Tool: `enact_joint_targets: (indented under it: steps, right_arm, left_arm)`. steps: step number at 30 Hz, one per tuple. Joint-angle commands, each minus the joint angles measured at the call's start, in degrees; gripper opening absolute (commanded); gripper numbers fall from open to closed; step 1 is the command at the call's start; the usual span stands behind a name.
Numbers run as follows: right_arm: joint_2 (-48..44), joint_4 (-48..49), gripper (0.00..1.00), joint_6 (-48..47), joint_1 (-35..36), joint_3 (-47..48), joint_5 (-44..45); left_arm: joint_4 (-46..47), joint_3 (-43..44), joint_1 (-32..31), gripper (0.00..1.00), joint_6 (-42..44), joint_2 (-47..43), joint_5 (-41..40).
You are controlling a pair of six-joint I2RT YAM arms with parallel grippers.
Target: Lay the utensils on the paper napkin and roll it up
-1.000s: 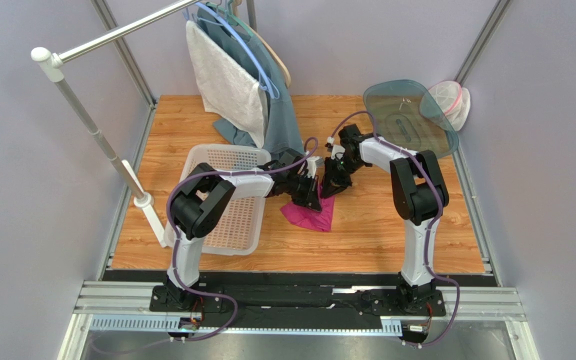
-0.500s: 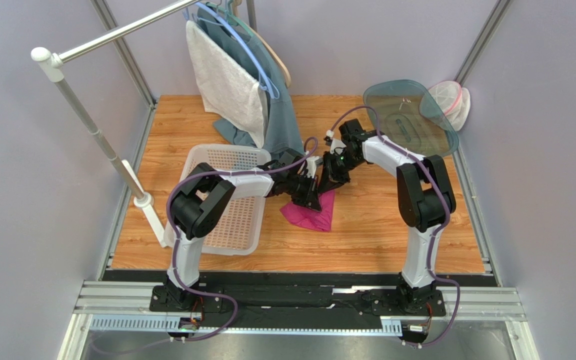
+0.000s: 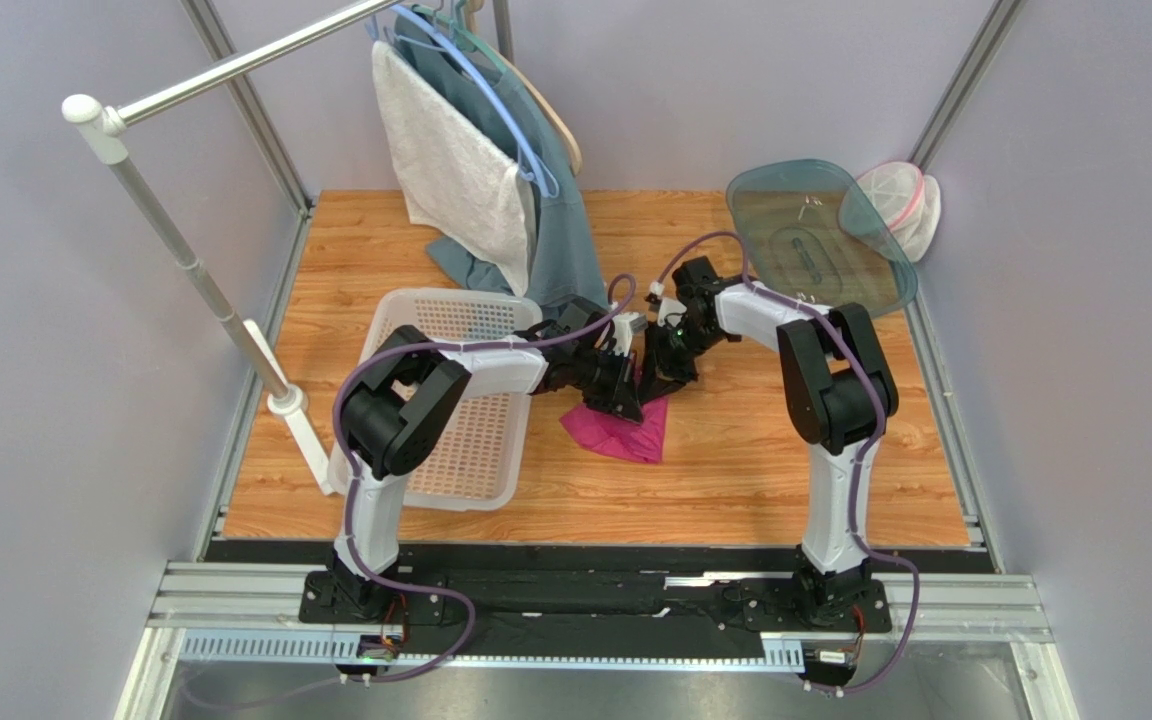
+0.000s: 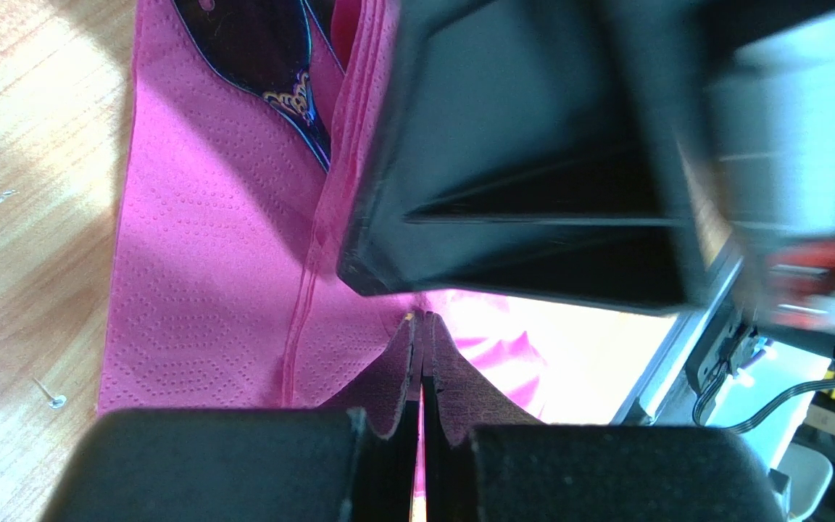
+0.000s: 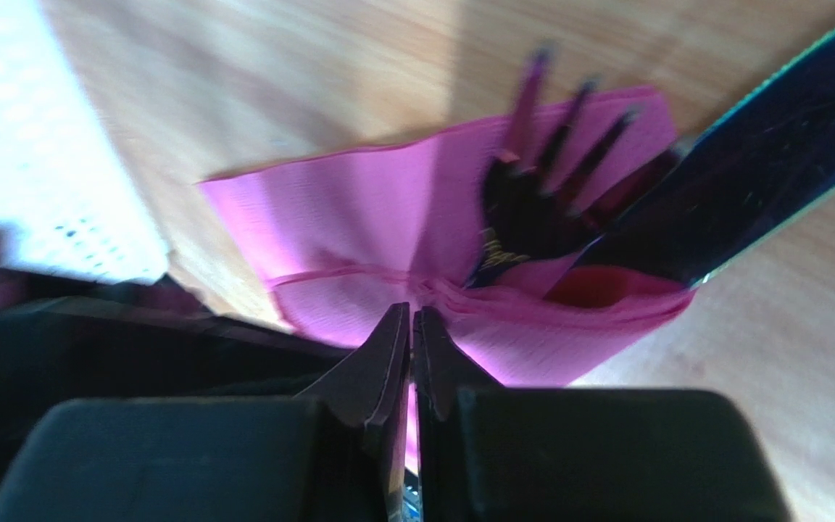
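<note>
Pink paper catches the eye first. The napkin point(image 3: 620, 431) lies on the wooden table point(image 3: 778, 450) near the middle of the overhead view, just right of the white basket point(image 3: 455, 450), and both arms are bent down over its far edge.

The cutlery is already on it. In the right wrist view a dark fork point(image 5: 531, 185) sits at the upper right with its tines poking past the paper's edge. A long dark blade point(image 5: 759, 163) lies beside it, and the lower ends of both are tucked under a folded-over flap.

The right gripper point(image 5: 412, 326) has its fingers pinched on that folded edge, with creases gathering at the tips. The left gripper point(image 4: 423, 332) has its fingers pressed together with the tips at a fold of the napkin. I cannot tell whether any paper is caught between them. The two tools are almost touching.

I'd say the placing is done and one fold is in, but the rolling has barely begun. Much of the sheet lies flat, and it has yet to be wound round the cutlery into a bundle.
</note>
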Motion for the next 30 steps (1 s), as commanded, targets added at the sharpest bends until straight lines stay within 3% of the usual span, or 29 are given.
enact_joint_targets:
  steps: [1, 5, 9, 12, 16, 24, 30]
  right_arm:
    - [2.01, 3.4, 0.07, 0.02, 0.78, -1.6, 1.62]
    - [4.38, 4.73, 0.07, -0.06, 1.21, -1.43, 5.48]
    - [5.18, 3.77, 0.05, -0.94, 1.3, -1.87, 9.0]
    - [5.44, 3.5, 0.05, -2.7, 1.3, -2.31, 9.98]
    - [5.79, 3.15, 0.04, -3.84, 1.21, -2.14, 9.89]
    - [6.32, 3.15, 0.04, -4.11, 1.3, -1.26, 9.01]
    - [6.32, 2.97, 0.04, -4.46, 1.3, -1.08, 8.22]
  left_arm:
    - [-3.72, -0.72, 0.39, 0.0, 2.08, 2.34, -5.3]
    - [-3.72, -0.8, 0.47, 0.04, 2.52, 1.73, -5.21]
    - [-3.46, -1.77, 0.47, 0.2, 3.22, -1.78, -4.95]
    - [-2.14, -4.14, 0.47, 0.25, 4.97, -7.58, -2.85]
    - [-3.18, -6.08, 0.21, 0.26, 7.69, -12.59, -1.0]
    - [-2.06, -6.6, -2.86, 0.23, 11.48, -12.95, -0.47]
    - [-2.22, -4.5, -5.94, 0.25, 24.21, -13.22, -5.04]
